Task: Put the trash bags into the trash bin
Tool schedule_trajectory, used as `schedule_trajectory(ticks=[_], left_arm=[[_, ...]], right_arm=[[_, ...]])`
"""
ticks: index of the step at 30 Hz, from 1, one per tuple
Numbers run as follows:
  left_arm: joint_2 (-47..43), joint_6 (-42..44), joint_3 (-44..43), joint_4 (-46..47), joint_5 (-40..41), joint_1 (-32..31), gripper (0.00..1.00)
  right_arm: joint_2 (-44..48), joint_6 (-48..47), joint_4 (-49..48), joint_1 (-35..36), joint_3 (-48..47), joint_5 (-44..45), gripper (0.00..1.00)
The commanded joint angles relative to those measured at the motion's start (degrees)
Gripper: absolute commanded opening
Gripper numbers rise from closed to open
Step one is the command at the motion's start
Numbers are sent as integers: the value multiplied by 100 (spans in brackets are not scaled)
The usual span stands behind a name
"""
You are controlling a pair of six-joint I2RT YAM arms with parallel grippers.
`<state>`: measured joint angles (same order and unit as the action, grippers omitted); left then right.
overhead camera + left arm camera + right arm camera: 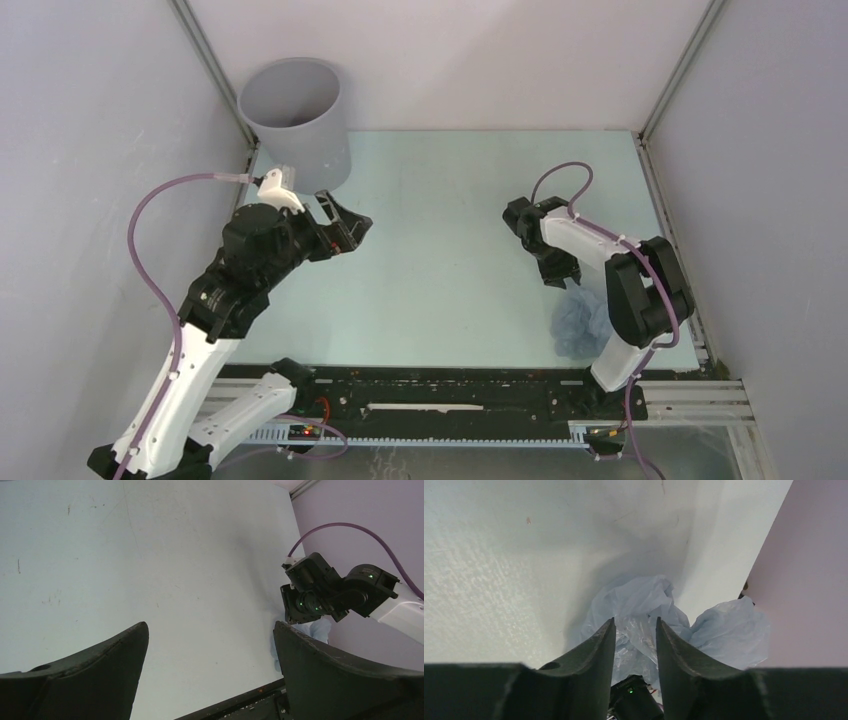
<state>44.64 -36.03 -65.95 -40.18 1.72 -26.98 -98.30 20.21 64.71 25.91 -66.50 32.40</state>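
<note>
- Left gripper [210, 628]: jaws wide, above the surface [450, 200], beside the trash bin [295, 110] at upper left.
- Right gripper [634, 622]: jaws narrow, just over the crumpled trash bag [729, 630], lower right.

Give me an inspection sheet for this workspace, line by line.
Surface: pale table, faint scuff marks.
Job's things: grey bin upright at the far left corner; blue bag crumpled near the right edge, outside the bin.
Clutter: nothing seen.
Grippers: left gripper jaws wide, empty; right gripper jaws narrow at the bag, grip cannot be told.
Cables: purple cable loops along each arm.
Surroundings: grey walls; black rail at the near edge.
</note>
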Motion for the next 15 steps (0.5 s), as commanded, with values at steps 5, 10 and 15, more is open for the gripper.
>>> schedule_trajectory(ticks=[5,10,15], left_arm=[[54,45,65,72,-108,-35,100],[3,20,79,72,-128,-37,100],[-114,-159,153,26,-128,-37,100]], right_arm=[[277,18,-137,-7,-111,375,44],[134,37,-107,-133,-109,323,69],[163,-49,-235,-305,-114,138,58]])
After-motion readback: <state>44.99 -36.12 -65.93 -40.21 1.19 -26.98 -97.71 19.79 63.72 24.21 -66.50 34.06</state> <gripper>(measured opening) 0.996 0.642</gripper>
